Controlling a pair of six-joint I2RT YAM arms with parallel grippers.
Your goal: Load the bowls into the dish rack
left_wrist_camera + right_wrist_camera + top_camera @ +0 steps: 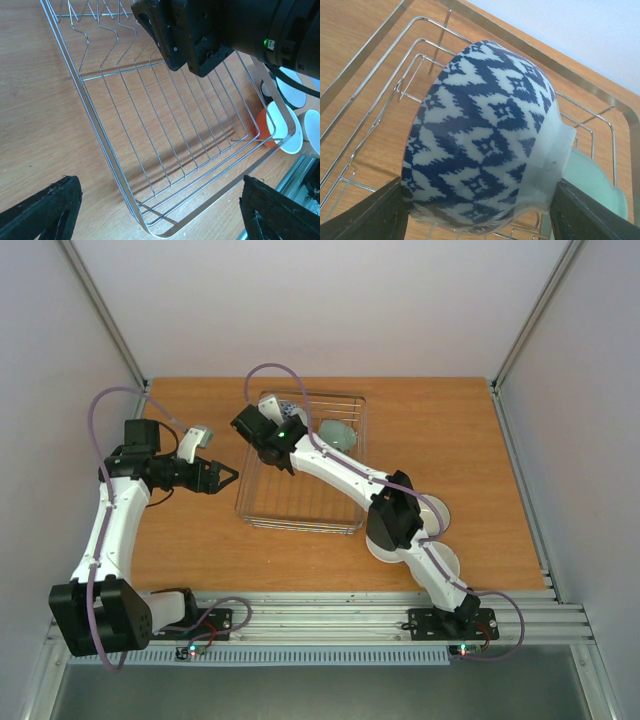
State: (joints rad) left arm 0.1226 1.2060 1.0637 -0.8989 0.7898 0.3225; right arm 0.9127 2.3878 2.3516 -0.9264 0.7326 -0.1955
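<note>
Surface: wooden table, pale walls on three sides.
Rack: mid-table, its wire floor mostly bare.
Patterned bowl: tipped on its side in the rack's far left corner, right between the right gripper fingers, rim by one, foot by the other.
Mint bowl: in the rack, just beside it.
Right grip: fingers spread wide around the bowl; clamped or let go, can't tell.
Right arm: stretched diagonally over the rack.
Left arm: bent, left gripper spread, just left of the rack.
</note>
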